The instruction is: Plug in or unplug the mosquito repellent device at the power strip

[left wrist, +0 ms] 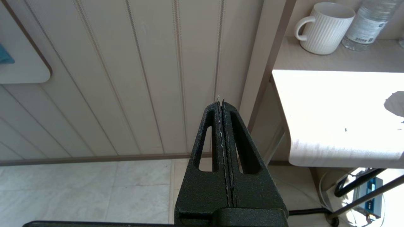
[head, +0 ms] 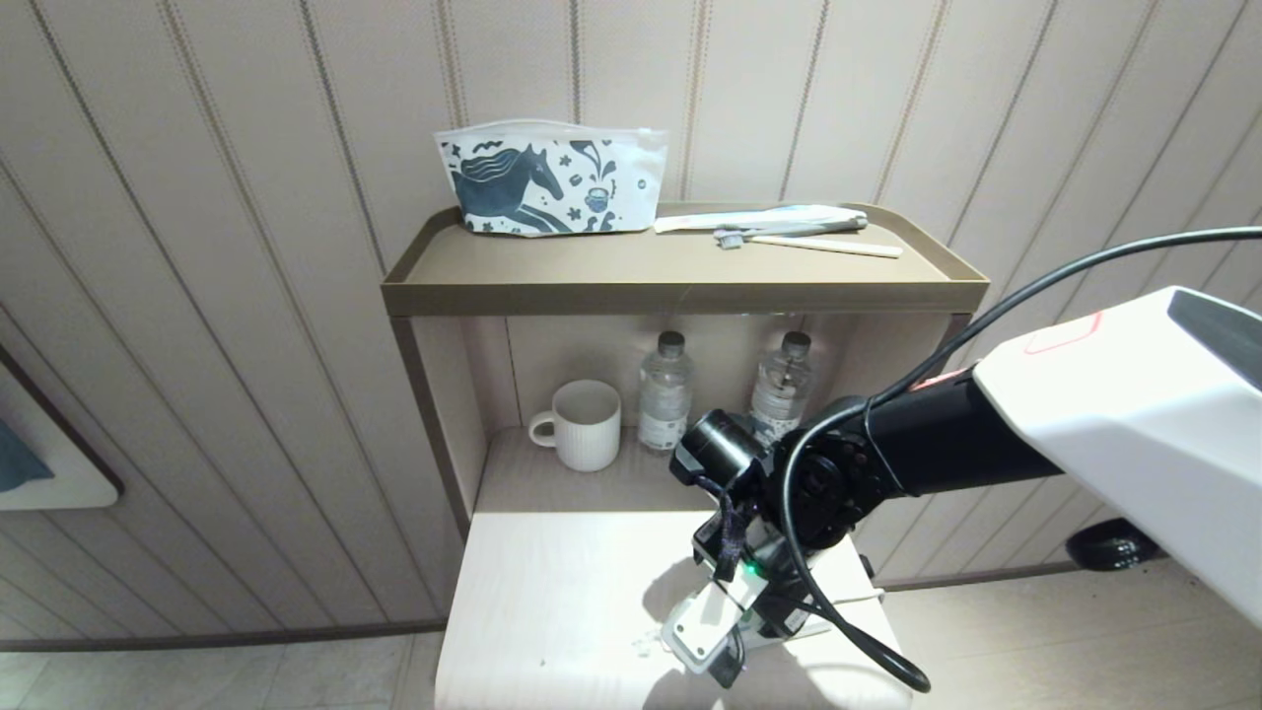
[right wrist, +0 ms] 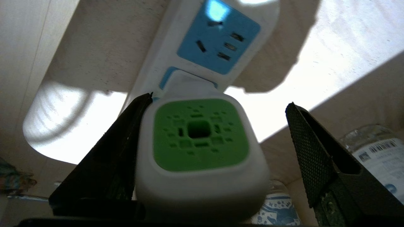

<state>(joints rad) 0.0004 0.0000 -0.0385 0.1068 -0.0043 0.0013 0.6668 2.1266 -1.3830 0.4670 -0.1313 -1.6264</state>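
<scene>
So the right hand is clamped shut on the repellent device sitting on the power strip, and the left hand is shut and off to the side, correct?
Not quite. The right wrist view shows the right hand open around the mosquito repellent device: one finger lies against its side, the other stands clear. The device does sit on the power strip, and the left hand is shut, off beside the table.

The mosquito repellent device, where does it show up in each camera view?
Head view: mosquito repellent device, low centre, mostly behind the right arm.
Left wrist view: not in it.
Right wrist view: centre, on the power strip.
Shared landmark: water bottle.
</scene>
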